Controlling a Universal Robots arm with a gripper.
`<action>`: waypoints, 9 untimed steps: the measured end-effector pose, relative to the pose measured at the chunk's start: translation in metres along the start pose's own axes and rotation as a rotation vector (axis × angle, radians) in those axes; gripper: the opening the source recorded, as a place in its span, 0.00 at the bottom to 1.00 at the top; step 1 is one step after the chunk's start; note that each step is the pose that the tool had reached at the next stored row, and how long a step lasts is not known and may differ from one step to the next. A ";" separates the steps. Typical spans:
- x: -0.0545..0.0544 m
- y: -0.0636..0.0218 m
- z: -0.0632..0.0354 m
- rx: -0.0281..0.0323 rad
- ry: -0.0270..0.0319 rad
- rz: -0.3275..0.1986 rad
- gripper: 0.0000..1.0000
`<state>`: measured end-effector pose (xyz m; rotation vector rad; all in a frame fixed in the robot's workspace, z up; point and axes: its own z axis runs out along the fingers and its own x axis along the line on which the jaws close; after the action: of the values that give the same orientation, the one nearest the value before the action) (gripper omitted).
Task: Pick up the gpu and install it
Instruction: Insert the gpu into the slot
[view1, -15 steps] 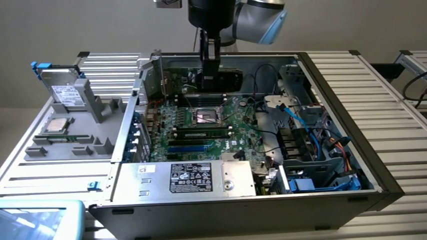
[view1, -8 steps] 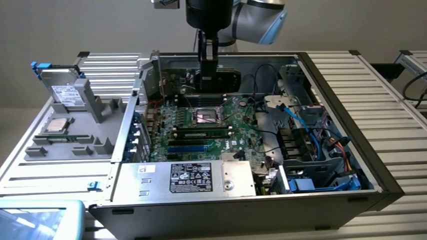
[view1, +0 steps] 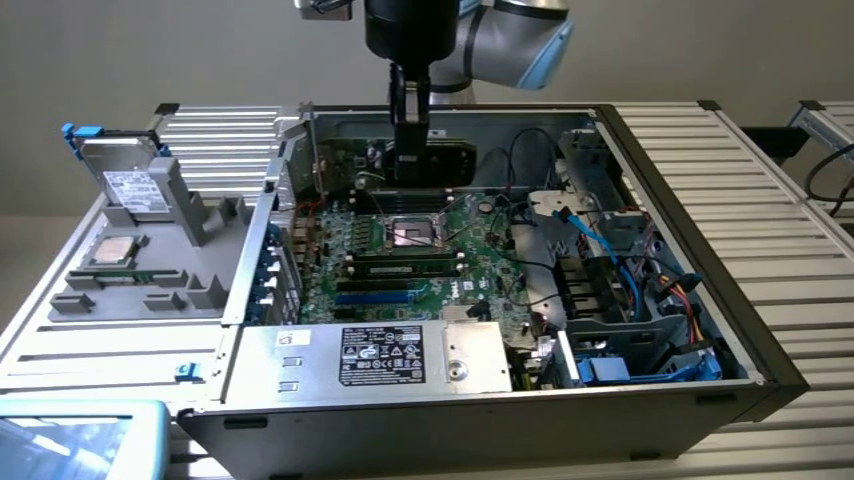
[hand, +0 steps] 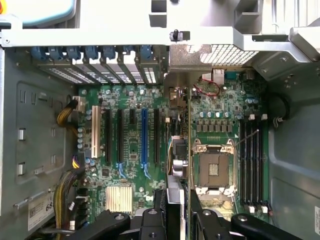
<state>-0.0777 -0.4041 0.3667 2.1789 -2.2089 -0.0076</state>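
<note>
My gripper (hand: 176, 207) is clenched on the gpu (view1: 447, 160), a flat card with green circuit board, black cooler and silver end bracket. I hold it on edge just above the green motherboard (hand: 130, 150) inside the open grey computer case (view1: 467, 435). I judge it light and stiff but fragile (exposed contacts), best pinched along its top edge; the white label on the silver power-supply box (view1: 380, 355) is unreadable.

Open overhead down to motherboard (view1: 400, 255); crowded by cables (view1: 661, 290) at the exterior view's right, power supply box (view1: 380, 355) near, upright gpu (view1: 447, 160) far.
</note>
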 end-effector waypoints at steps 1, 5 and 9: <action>0.000 0.0008 0.0004 0.0000 0.0000 0.000 0.28; 0.001 0.0030 0.0030 0.0009 0.0000 0.000 0.28; 0.002 0.0032 0.0056 0.0008 0.0009 0.000 0.28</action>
<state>-0.0811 -0.4059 0.3612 2.1792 -2.2086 -0.0057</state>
